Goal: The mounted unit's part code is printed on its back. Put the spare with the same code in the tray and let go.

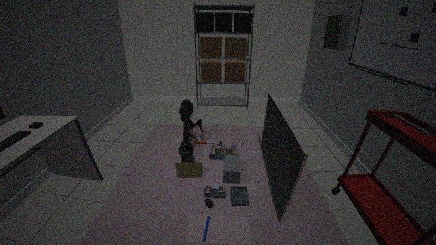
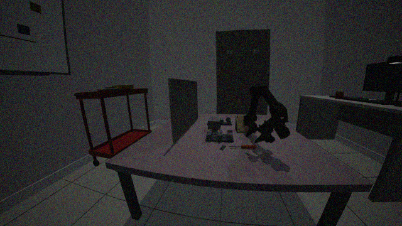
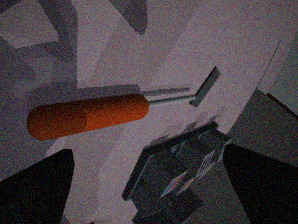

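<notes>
My gripper (image 3: 150, 156) (image 1: 199, 134) is open, with nothing between its fingers, above the table near the orange screwdriver. A dark rack (image 3: 142, 172) (image 1: 216, 156) (image 2: 219, 140) holds several dark units with small coloured labels; in the wrist view it shows below the screwdriver, between and beyond the fingertips. A second dark holder (image 1: 214, 195) with labelled units stands farther toward the top camera. A flat grey tray (image 1: 239, 196) lies beside it. Which unit is the mounted one I cannot tell, and no part code is legible in the dim, grainy views.
The orange screwdriver (image 3: 87, 116) (image 1: 199, 142) (image 2: 249, 147) lies beside a small grey plate (image 3: 205, 87) (image 2: 223, 147). A yellowish box (image 1: 189, 170), a grey box (image 1: 231, 177), a black object (image 1: 208, 203) and a blue strip (image 1: 206, 229) are there too. A tall dark panel (image 1: 283, 160) (image 2: 183, 108) stands opposite the arm.
</notes>
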Controlling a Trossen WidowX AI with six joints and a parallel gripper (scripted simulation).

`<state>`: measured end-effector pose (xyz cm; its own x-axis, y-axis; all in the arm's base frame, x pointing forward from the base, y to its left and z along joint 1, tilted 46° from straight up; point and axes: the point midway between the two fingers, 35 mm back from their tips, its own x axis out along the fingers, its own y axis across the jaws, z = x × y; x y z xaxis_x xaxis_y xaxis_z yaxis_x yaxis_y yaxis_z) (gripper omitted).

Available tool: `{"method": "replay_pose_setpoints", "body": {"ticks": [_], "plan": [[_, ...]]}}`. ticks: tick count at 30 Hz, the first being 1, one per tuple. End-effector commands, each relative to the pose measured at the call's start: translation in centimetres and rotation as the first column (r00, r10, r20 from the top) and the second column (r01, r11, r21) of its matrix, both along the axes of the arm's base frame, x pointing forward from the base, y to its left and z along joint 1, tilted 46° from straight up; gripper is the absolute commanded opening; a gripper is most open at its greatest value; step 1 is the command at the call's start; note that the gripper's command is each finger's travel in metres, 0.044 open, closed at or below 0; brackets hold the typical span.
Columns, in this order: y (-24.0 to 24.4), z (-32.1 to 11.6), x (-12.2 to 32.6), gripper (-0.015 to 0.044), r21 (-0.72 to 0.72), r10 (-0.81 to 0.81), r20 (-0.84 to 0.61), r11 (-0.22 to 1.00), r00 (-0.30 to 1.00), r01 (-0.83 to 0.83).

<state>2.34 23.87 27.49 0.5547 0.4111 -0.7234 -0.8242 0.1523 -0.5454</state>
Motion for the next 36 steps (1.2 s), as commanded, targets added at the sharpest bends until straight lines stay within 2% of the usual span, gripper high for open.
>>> {"method": "replay_pose_setpoints", "body": {"ticks": [1, 7, 10, 12, 17, 26, 28, 36], "plan": [[0.0, 0.0, 0.0, 0.0426, 0.0, 0.0, 0.0, 1.0, 1.0, 0.0], [0.0, 0.1, 0.0, 0.044, 0.004, -0.003, -0.001, 1.0, 1.0, 0.003], [0.2, 0.9, 0.5, 0.044, 0.071, -0.041, -0.014, 0.997, 0.999, 0.041], [0.4, 1.8, 1.2, 0.044, 0.143, -0.085, -0.037, 0.986, 0.996, 0.09], [2.5, 1.3, 2.7, 0.044, 0.173, -0.159, -0.139, 0.968, 0.978, 0.182], [3.0, -0.2, 12.6, 0.044, 0.082, -0.384, -0.228, 0.908, 0.895, 0.411], [1.8, 0.5, 14.7, 0.044, 0.071, -0.413, -0.191, 0.899, 0.891, 0.432], [-2.4, -2.9, 23.2, 0.044, -0.067, -0.548, -0.301, 0.828, 0.78, 0.556]]}}
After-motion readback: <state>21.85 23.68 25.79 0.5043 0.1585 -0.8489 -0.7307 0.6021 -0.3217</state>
